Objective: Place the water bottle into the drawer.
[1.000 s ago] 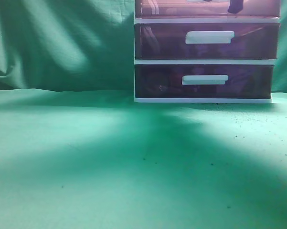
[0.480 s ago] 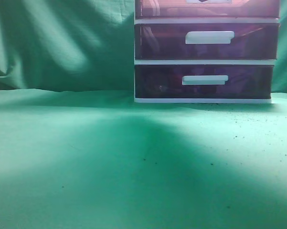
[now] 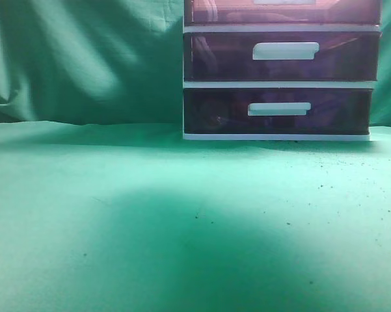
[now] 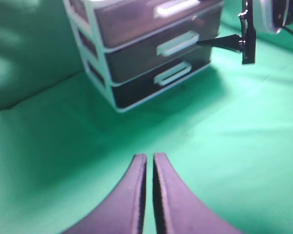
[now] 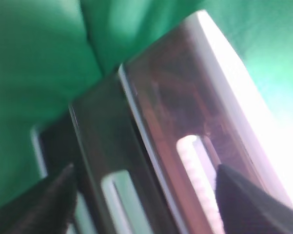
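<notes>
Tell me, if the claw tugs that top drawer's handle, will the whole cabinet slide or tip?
Possibly. The cabinet looks like thin, see-through plastic, so it is probably light, and it stands on green cloth, which may let it creep forward. The top drawer sits highest, so a pull there would tip it most. Its wide, low shape should help steady it.

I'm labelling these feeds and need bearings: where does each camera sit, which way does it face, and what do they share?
Exterior: low at table height, facing the drawer unit; no robot in view.
Left wrist: raised, looking down past its shut left tool at the unit; right tool shows at the drawers.
Right wrist: close on the top drawer handle between its open fingertips.
Shared: the drawer unit.
</notes>
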Available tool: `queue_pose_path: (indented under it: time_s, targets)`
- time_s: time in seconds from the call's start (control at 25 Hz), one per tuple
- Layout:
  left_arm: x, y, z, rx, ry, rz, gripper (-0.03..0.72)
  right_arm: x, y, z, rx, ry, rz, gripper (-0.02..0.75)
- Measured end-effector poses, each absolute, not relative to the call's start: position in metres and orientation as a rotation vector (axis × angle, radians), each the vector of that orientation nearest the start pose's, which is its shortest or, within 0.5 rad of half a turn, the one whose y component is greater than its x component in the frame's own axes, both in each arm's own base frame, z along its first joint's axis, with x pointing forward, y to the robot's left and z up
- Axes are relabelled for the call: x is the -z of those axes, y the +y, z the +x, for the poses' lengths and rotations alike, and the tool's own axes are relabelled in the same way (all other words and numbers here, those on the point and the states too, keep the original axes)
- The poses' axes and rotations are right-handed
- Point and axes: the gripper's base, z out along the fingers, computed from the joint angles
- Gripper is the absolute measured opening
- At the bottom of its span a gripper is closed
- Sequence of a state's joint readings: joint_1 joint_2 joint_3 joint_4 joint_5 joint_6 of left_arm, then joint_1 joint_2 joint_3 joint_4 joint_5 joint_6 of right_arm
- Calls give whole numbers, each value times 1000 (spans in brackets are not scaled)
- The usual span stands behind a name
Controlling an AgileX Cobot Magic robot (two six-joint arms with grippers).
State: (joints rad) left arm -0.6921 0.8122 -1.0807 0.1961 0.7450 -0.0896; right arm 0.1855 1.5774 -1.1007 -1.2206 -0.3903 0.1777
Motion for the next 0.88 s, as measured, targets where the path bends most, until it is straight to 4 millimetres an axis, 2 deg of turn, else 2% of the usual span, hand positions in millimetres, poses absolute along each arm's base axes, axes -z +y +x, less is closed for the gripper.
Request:
queue_pose_path:
  time_s: [0.08, 0.16, 0.24, 0.36, 0.44, 0.6, 0.72, 0.88]
  targets:
    - [-431, -78, 111, 329, 1815, 615, 0, -324, 96, 332, 125, 1413, -1070, 468]
    - [-428, -68, 97, 358, 1769, 597, 0, -339, 93, 310, -22, 1479, -928, 313]
    - [-422, -57, 82, 379, 1729, 581, 0, -353, 91, 286, -120, 1507, -874, 139]
    - [-401, -42, 63, 415, 1685, 564, 0, -371, 91, 248, -263, 1526, -870, 0]
    - [-385, -34, 51, 440, 1652, 551, 0, -380, 93, 228, -427, 1567, -802, 0]
    - [-355, -25, 36, 506, 1612, 526, 0, -399, 92, 193, -630, 1574, -700, 0]
    - [-333, -20, 28, 542, 1595, 512, 0, -401, 89, 168, -670, 1550, -684, 0]
    - [-313, -19, 25, 564, 1601, 504, 0, -390, 82, 128, -664, 1508, -681, 0]
